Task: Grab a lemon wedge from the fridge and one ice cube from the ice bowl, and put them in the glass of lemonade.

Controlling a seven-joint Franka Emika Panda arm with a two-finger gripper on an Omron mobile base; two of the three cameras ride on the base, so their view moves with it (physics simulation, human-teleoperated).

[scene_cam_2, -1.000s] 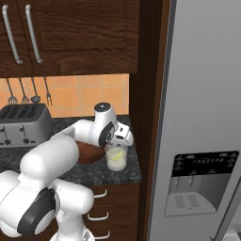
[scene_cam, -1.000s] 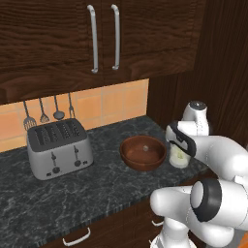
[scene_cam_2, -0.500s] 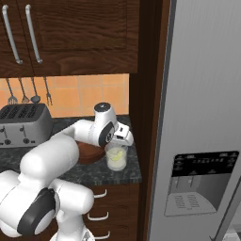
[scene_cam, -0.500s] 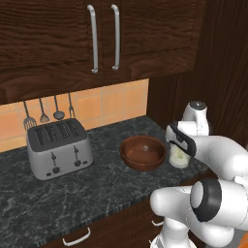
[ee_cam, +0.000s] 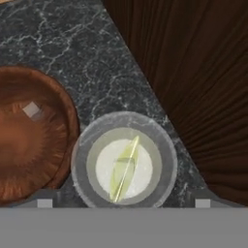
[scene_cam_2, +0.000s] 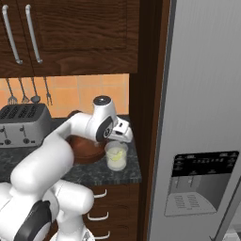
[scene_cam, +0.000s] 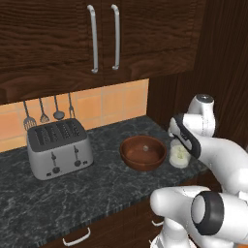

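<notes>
The tool hangs just above the glass, pointing down at it. In the hand view its two tips stand wide apart at either side of the glass, clamped on nothing.

The glass stands at the near right corner of the dark marble table, close to the edge. It holds pale liquid, and a thin yellow-green lemon wedge lies in it, tilted across the middle. In the right base view the glass sits right under the arm's wrist, and the wedge shows as a small yellow patch inside.

Just left of the glass, nearly touching it, is the brown ice bowl. One small pale ice cube rests on its floor, away from the rim.

Right of the glass a dark wooden panel rises straight from the table's end, boxing the corner in on that side. Beyond it stands the grey fridge, its door shut, with the black dispenser panel low in the door.

Farther left on the table is a silver four-slot toaster, well apart from the bowl. Behind it, utensils hang against the orange tiled wall. Above are dark cupboards with two long metal handles.
</notes>
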